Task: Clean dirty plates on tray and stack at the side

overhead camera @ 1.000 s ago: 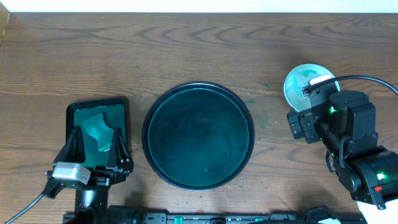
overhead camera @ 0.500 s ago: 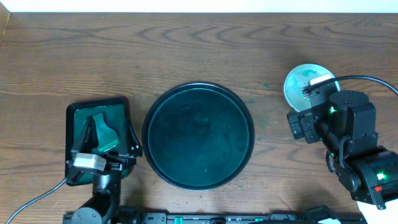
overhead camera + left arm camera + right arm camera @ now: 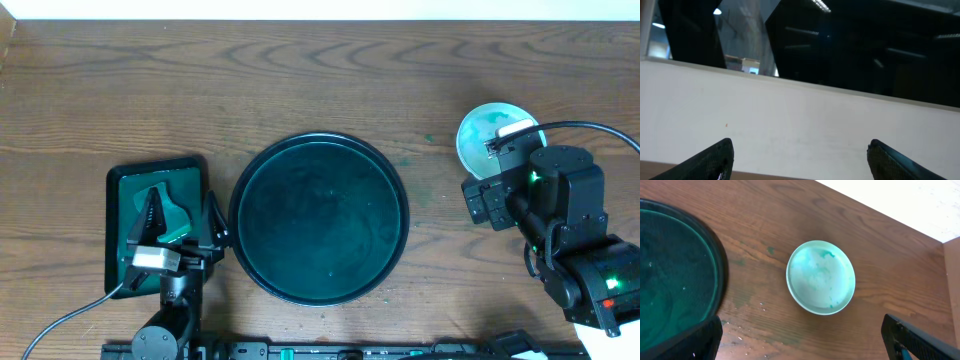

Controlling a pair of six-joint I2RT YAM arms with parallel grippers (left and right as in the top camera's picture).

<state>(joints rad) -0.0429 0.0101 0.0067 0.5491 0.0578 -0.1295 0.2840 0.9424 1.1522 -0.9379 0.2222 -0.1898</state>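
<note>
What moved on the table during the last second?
The left gripper swung to the robot's right over the small green tray, ending closer to the round tray. Its jaws stayed wide open and took hold of nothing. The round tray, the plate on the table beyond it and the open right gripper stayed where they were.

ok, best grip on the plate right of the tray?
Its raised rim, from above: the plate lies flat, face up, so only the lip offers a pinch. I'd take the edge nearest the right claw, clear of the tray.
</note>
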